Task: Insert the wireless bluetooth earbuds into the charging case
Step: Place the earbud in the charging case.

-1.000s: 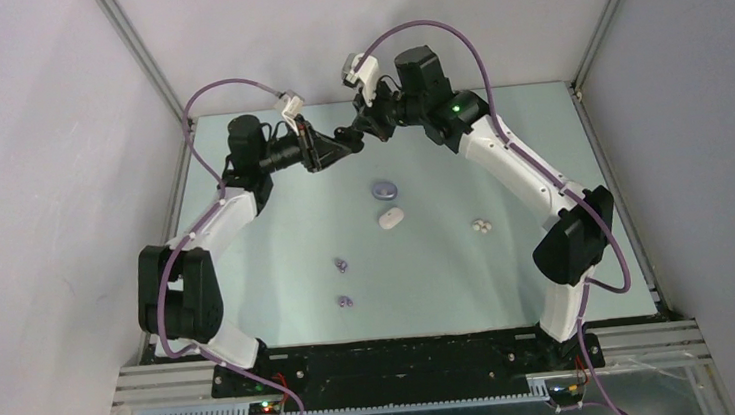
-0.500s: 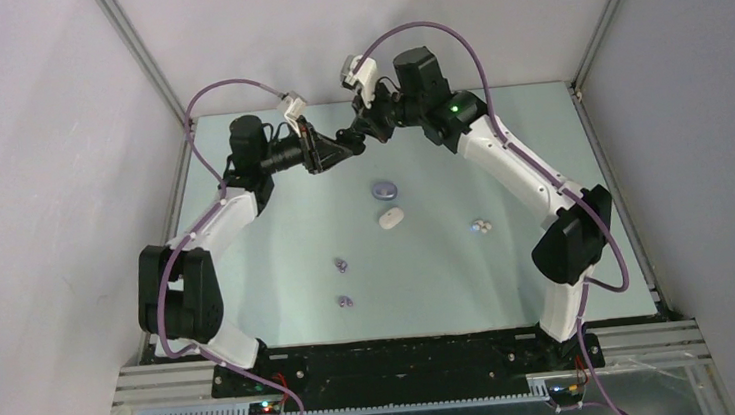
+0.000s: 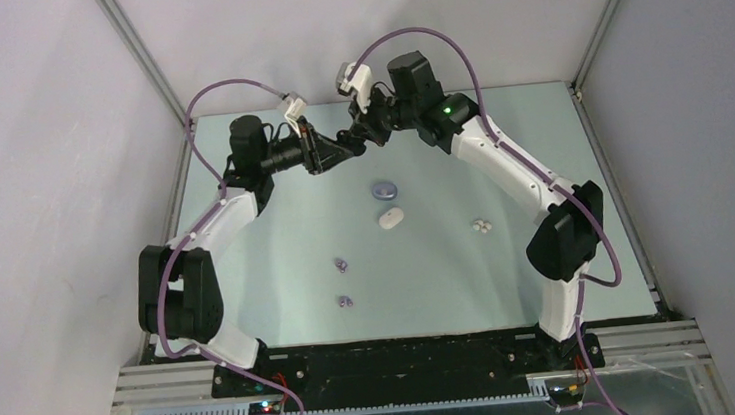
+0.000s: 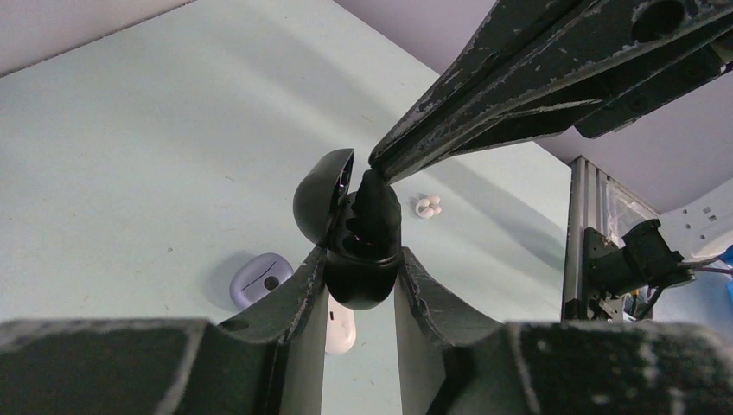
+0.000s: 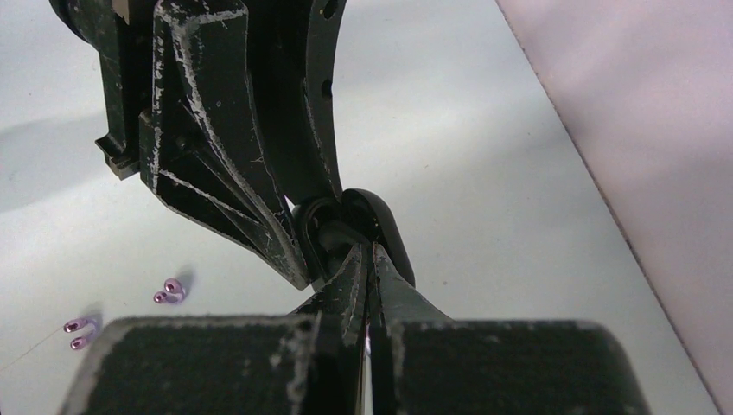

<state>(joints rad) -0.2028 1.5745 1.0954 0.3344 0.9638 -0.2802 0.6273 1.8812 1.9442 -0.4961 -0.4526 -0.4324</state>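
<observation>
Holding up, off the far part of the surface (image 3: 430,282), the open black charging case (image 4: 359,272), clamped between the left jaws. Hanging above a lavender case (image 3: 383,189) just nearside of the black case, then a white case (image 3: 391,217). Touching the closed right jaws to the black earbud (image 4: 379,212) standing in the black case. Passing over white earbuds (image 3: 483,225) rightward and lavender earbuds (image 3: 341,264) farther nearside.

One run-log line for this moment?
left jaws: gripping open black oval charging case | right jaws: shut, tips on small black earbud in case
</observation>
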